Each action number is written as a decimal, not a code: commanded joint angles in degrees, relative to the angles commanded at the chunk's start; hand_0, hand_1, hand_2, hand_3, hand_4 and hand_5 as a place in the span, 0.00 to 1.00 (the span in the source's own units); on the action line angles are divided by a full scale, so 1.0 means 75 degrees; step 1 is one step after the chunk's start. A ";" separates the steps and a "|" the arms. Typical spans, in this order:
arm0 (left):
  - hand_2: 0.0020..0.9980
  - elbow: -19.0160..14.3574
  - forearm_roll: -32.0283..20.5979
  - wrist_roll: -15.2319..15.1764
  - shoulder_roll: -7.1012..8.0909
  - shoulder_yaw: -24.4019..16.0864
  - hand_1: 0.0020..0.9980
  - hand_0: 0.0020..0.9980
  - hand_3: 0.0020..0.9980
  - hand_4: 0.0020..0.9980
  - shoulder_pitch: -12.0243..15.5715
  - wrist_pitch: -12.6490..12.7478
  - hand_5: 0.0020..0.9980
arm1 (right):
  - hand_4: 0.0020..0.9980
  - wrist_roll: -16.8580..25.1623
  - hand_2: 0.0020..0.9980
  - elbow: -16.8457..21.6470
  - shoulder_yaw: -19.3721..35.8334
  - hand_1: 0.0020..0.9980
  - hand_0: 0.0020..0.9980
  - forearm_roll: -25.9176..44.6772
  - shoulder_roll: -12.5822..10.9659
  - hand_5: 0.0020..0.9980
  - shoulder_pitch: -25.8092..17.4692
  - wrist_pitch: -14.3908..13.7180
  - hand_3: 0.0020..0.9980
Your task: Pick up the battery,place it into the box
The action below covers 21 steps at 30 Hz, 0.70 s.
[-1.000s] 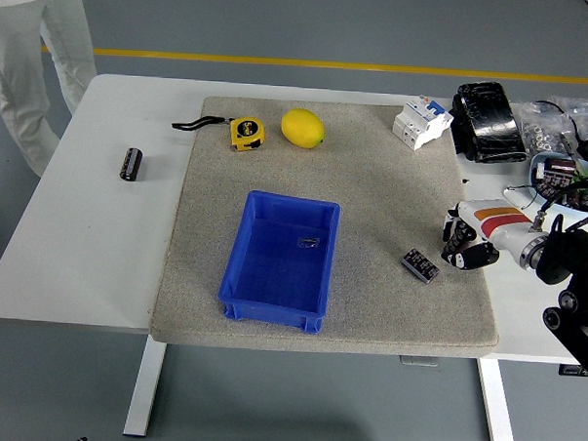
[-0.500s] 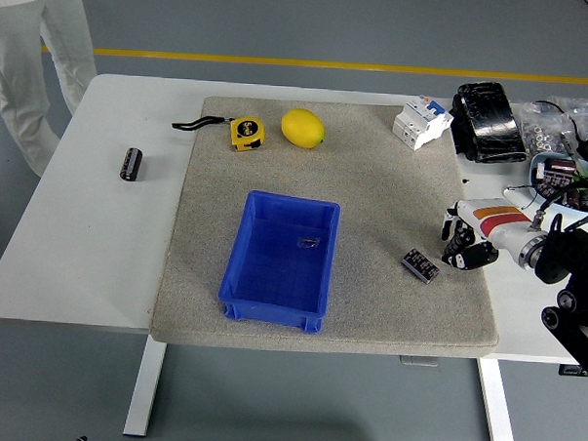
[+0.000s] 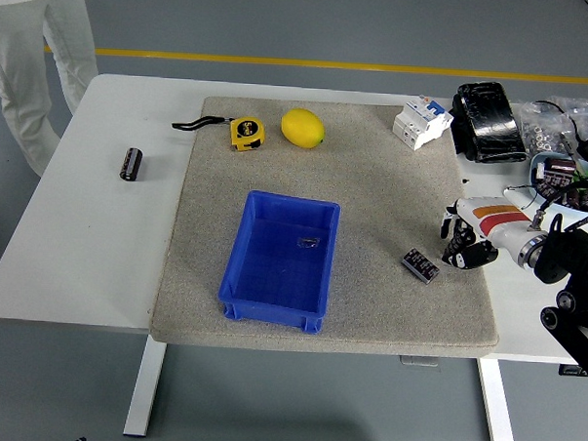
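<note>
**Keeping still beside the battery at the right edge**

I am working over the white surface (image 3: 89, 221), where a grey felt mat (image 3: 373, 204) is covering the middle and giving the small parts a soft bed to sit on. The blue box (image 3: 272, 268) is lying open-topped on the mat's near half, a good target with clear mat on every side, so I am judging the path to it from the right as open. My right robot hand (image 3: 461, 245) is hovering at the mat's right edge, fingers curled downward and grasping nothing. The dark battery (image 3: 420, 265) is lying flat on the mat just beside those fingers, between them and the box, apart from both. Cluttered gear is crowding the far right corner behind my arm, so I am judging that any lift should travel leftward. A lemon (image 3: 302, 128) and a yellow tape measure (image 3: 246, 132) are sitting at the far edge, well out of the way.
</note>
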 joint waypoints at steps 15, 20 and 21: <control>0.68 0.0000 -0.0083 -0.0009 0.0010 0.0086 0.59 0.59 0.75 0.81 -0.0013 -0.0005 0.96 | 0.88 -0.0018 0.34 0.0055 0.0000 0.27 0.29 -0.0009 0.0004 0.00 0.0013 0.0007 0.44; 0.68 0.0000 -0.0084 -0.0013 0.0011 0.0083 0.59 0.59 0.75 0.81 -0.0009 -0.0006 0.96 | 0.89 -0.0016 0.33 0.0058 -0.0005 0.26 0.29 -0.0024 0.0001 0.00 0.0011 -0.0013 0.44; 0.68 0.0000 -0.0087 -0.0013 0.0012 0.0086 0.59 0.59 0.75 0.81 -0.0010 -0.0006 0.96 | 0.89 -0.0017 0.33 0.0059 -0.0006 0.26 0.29 -0.0027 -0.0001 0.00 0.0012 -0.0016 0.44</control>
